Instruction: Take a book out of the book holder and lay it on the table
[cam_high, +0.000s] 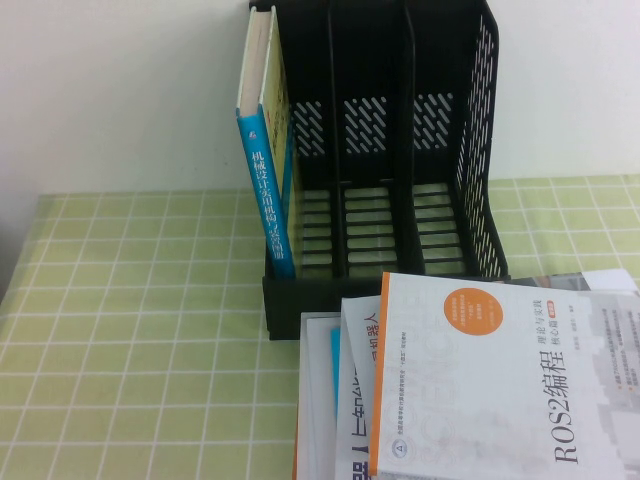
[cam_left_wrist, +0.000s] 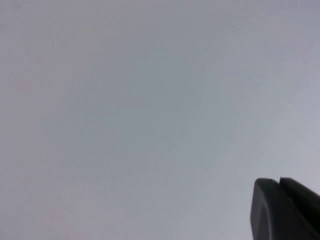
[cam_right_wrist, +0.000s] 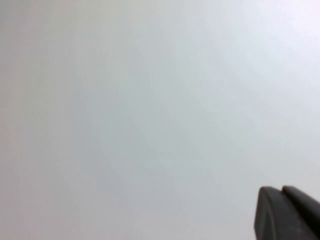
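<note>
1. Book (cam_high: 268, 150) stands upright in the leftmost slot of the book holder (cam_high: 400, 160), blue spine facing out, pressed against the left wall; it could jam or drag the rack when pulled.
2. Left gripper (cam_left_wrist: 285, 210) and right gripper (cam_right_wrist: 287, 212) each show only a dark tip against blank wall; I cannot tell their opening, and neither appears over the table (cam_high: 130, 330).
3. Stack of books (cam_high: 470, 390), ROS2 on top, lies just in front of the holder, crowding the landing space.
</note>
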